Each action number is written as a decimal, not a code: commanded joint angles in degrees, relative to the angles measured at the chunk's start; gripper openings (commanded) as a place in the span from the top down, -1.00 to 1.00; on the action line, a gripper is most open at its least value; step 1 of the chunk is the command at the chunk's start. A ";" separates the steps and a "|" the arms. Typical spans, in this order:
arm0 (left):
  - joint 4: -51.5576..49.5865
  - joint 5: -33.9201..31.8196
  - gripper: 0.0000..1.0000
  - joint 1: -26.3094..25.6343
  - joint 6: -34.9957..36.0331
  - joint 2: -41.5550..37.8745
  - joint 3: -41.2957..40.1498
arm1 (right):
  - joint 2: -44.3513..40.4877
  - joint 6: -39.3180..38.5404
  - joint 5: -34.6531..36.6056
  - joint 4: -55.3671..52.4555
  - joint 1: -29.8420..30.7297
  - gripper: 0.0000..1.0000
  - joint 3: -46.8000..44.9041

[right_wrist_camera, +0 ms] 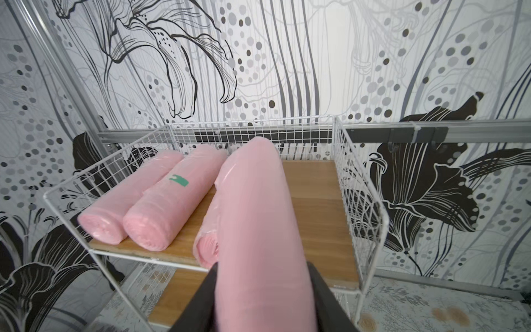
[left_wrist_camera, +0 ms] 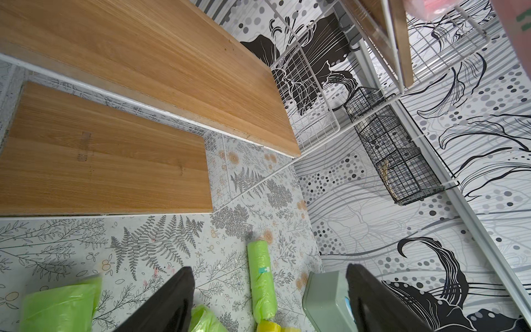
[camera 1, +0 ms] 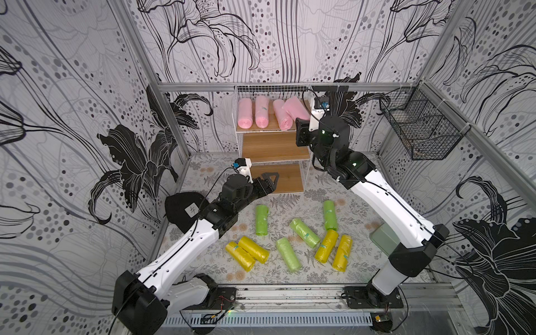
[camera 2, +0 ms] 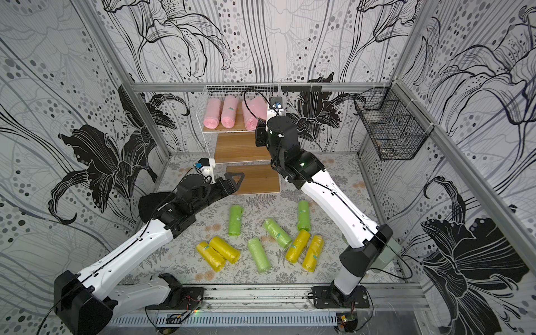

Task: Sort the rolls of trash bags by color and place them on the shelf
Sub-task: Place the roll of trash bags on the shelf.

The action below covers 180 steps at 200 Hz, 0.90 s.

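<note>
right tool (right_wrist_camera: 263, 271) is clamped on the fourth pink roll (right_wrist_camera: 258, 212), just over the shelf's top board (right_wrist_camera: 313, 201), long axis front-to-back, roughly parallel to three other pink rolls (right_wrist_camera: 161, 207) lying there; left tool (left_wrist_camera: 268, 268) spread apart, empty, down low

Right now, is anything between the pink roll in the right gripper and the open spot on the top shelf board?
Nothing visible blocks it. The held pink roll in the right gripper hangs above the top board, close beside the nearest lying roll; the bare stretch up to the wire side wall is free.
</note>
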 commanded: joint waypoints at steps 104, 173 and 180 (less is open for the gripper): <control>0.49 0.72 -0.71 0.02 2.29 -2.58 -0.31 | 22.74 -4.37 8.66 -11.25 -2.25 0.44 33.55; 0.20 0.53 -0.71 0.02 2.93 -2.79 -0.53 | 26.71 -1.92 6.43 -13.74 -4.59 0.41 37.32; 0.21 0.55 -0.71 0.02 2.91 -2.79 -0.51 | 26.86 -1.64 6.00 -13.80 -4.73 0.40 37.23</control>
